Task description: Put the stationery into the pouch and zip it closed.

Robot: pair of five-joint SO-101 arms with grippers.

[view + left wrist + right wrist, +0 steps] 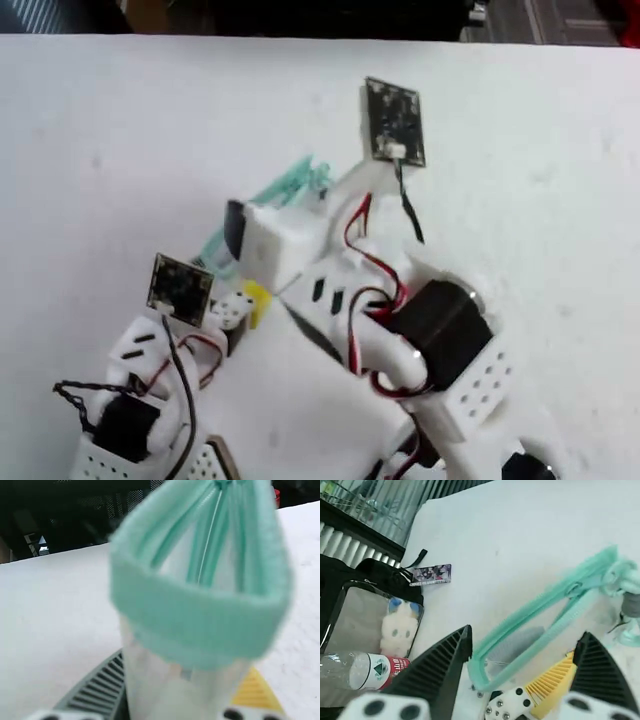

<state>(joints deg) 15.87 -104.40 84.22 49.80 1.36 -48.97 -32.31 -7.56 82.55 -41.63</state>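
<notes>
mint-green pouch w/ clear sides is seen on the white tabletop near its centre, btwn the two arms. the zip is undone & the mouth gapes. one short end is clamped in the left pincer, btwn grey & yellow fingers. the right pincer is held wide open over the pouch mouth, nothing gripped.
</notes>
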